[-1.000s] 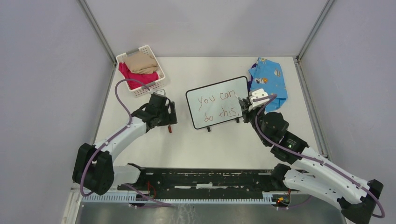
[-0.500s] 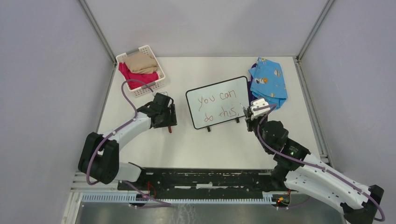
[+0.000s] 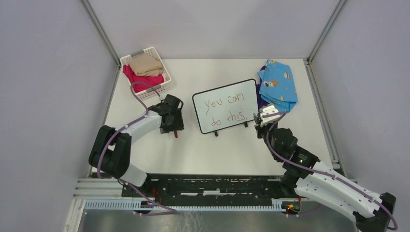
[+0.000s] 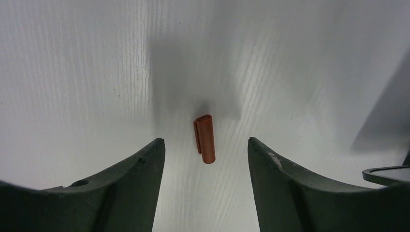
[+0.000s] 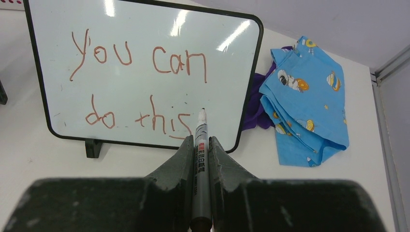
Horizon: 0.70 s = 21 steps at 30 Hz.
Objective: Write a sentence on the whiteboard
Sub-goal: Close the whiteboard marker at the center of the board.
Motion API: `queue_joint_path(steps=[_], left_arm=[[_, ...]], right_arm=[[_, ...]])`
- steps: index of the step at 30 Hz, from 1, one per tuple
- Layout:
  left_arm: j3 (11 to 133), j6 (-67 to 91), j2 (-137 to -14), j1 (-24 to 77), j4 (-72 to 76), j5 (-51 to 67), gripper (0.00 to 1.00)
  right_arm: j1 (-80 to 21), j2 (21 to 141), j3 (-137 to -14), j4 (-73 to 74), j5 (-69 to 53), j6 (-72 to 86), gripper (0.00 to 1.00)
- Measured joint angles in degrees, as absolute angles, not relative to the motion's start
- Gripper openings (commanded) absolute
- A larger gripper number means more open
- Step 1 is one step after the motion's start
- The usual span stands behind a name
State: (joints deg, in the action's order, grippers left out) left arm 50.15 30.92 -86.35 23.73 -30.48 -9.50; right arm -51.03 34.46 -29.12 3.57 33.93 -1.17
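I am pinching a marker (image 5: pixel 201 169) in my right gripper (image 5: pixel 200 141), its tip pointing at the lower right of the whiteboard (image 5: pixel 140 38), which is standing on the table (image 3: pixel 217 154) between my arms. Left of the whiteboard, my left gripper (image 4: pixel 205 143) is hanging open astride a red cap (image 4: pixel 204 137), not touching it.
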Motion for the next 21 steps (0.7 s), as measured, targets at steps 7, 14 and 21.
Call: queue_joint_path(steps=[7, 14, 21], left_arm=[[50.15, 33.45, -87.79, 23.77, -31.18, -11.6, 0.65], [50.15, 33.67, -88.97, 23.77, -31.18, -11.81, 0.62], [50.17, 33.67, -90.52, 23.77, -31.14, -11.79, 0.61]], right_arm=[[-51.03, 32.03, -27.18, 2.52, 34.63, -1.13, 0.0], [-51.03, 31.66, -26.37, 1.48, 34.87, -1.1, 0.0], [-51.03, 31.44, -26.04, 0.43, 35.51, -1.08, 0.0]])
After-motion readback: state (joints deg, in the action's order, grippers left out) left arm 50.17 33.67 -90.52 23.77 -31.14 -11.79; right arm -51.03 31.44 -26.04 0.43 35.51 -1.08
